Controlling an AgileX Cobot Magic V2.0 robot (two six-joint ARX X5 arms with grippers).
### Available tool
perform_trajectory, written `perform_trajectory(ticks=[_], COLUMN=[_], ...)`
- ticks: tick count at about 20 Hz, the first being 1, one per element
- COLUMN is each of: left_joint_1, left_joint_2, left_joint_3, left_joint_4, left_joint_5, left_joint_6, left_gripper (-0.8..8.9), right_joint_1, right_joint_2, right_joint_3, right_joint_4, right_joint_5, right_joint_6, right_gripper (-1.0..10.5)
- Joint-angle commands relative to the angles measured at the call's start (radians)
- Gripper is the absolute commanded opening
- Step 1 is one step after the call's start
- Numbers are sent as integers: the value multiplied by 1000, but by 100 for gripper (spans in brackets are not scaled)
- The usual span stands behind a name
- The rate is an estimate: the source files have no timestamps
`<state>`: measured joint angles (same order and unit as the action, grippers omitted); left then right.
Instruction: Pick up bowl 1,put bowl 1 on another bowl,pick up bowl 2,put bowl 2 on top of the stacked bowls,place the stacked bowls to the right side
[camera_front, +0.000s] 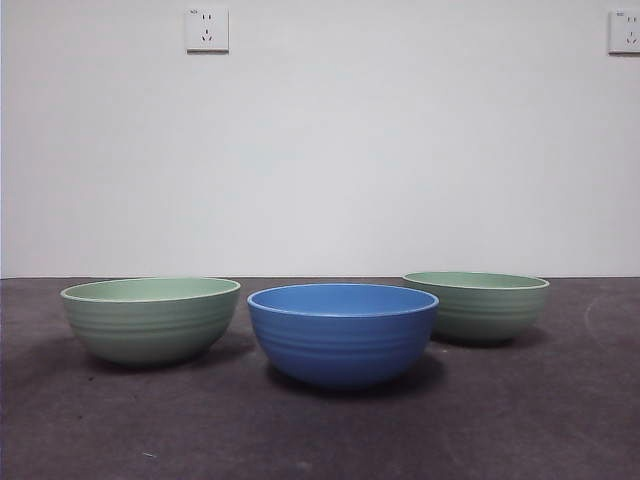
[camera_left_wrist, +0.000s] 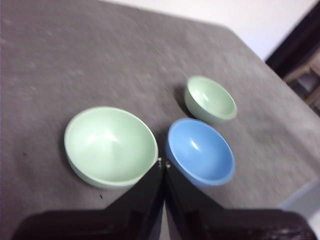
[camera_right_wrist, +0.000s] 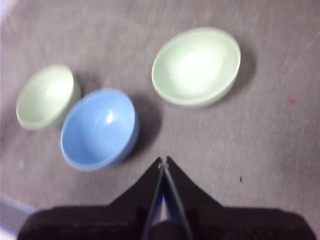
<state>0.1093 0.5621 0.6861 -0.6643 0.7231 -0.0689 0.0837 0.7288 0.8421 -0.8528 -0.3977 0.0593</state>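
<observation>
Three ribbed bowls stand apart on the dark table. The blue bowl (camera_front: 342, 333) (camera_left_wrist: 200, 151) (camera_right_wrist: 99, 128) is nearest, in the middle. One pale green bowl (camera_front: 151, 318) (camera_left_wrist: 110, 145) (camera_right_wrist: 47, 96) sits to its left. The other pale green bowl (camera_front: 479, 305) (camera_left_wrist: 210, 99) (camera_right_wrist: 196, 65) stands further back on the right. All are empty and none is nested. My left gripper (camera_left_wrist: 163, 163) is shut, high above the table near the left green bowl. My right gripper (camera_right_wrist: 163, 161) is shut too, hovering high above the table. Neither arm shows in the front view.
A dark grey mat (camera_front: 520, 420) covers the table. A white wall with two sockets (camera_front: 207, 29) stands behind. In the left wrist view the table's far edge (camera_left_wrist: 250, 47) and dark furniture (camera_left_wrist: 305, 60) beyond it are visible.
</observation>
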Motion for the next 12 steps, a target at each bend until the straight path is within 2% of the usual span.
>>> perform_trajectory(ticks=[1,5,8,12], left_joint_1=[-10,-38,-65,-79], left_joint_2=[45,107,138,155], left_joint_3=[64,140,167,171], left_joint_4=[-104,-230,-283,-291], left_joint_5=[17,15,11,9], left_joint_6=[149,220,256,256], left_gripper=[-7,-8,-8,1], right_joint_1=[10,12,12,12], right_joint_2=[67,138,157,159], right_joint_3=[73,142,156,156], right_joint_4=[-102,-201,-222,-222], right_joint_5=[-13,-22,-21,-19], right_joint_6=[-128,-166,-166,-165], right_gripper=[-10,-10,-10,8])
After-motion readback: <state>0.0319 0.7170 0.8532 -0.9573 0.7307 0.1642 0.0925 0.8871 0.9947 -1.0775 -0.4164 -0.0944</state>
